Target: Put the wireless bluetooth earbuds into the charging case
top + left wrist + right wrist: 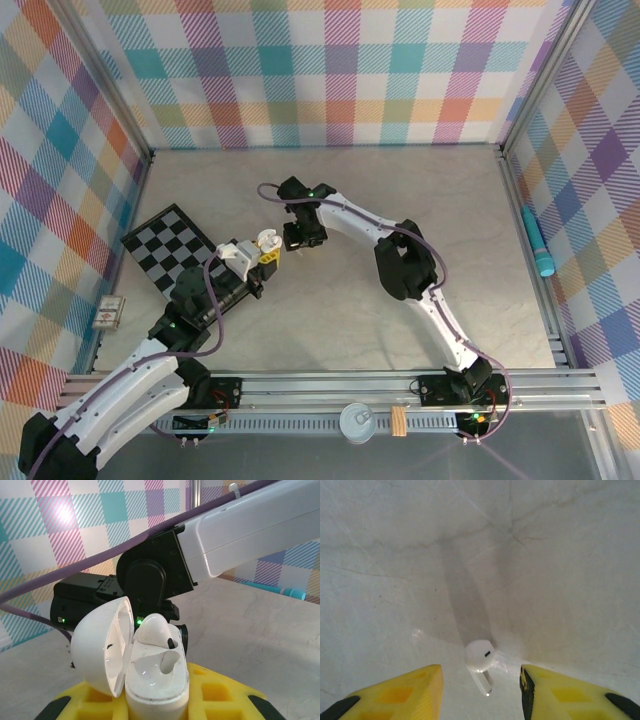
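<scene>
On the left side of the surface (420, 190) lies a checkered board (168, 245). Just right of it, the left jaws are closed on the charging case (157, 687) and hold it upright, its lid (99, 650) swung open to the left. Inside, the seated earbud (154, 629), a white one, sits in the socket farther from the wrist camera, its head standing proud of the rim. The nearer socket (167, 662) is bare, so the case looks half filled.

Further right, close beside the case, the right jaws point down at the surface. They stand apart, with a yellow finger (405, 692) on either side of the loose earbud (480, 656), and neither finger touches it. This white bud lies flat on the surface with its stem pointing back toward the wrist.

The step in hand looks like the pick-up of the second bud. The next move calls for a square closing on something small, smooth and rounded that could easily squirt sideways. The bud then has to be lifted across to the case and lowered stem-first into the bare socket, with the left arm holding the case steady.

At the far right a teal stick (538, 245) lies by the frame rail and plays no part.
</scene>
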Controlling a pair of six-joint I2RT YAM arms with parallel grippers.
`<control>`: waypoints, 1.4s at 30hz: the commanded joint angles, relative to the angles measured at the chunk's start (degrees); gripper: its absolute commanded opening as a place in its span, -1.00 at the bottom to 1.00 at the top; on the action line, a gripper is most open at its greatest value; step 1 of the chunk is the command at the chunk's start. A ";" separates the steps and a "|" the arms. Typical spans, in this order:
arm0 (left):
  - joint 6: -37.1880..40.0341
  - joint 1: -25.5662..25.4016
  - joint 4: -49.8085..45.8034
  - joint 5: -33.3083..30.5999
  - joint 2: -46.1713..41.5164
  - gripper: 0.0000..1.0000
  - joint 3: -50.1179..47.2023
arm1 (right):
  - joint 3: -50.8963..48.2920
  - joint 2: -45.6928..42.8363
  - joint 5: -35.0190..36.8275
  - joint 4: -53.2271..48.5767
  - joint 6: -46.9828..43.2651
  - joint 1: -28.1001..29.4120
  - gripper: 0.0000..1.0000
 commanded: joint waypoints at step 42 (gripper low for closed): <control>1.33 0.32 1.19 5.75 0.17 -0.95 1.88 | -24.77 -16.68 4.58 1.87 0.46 -0.27 -0.51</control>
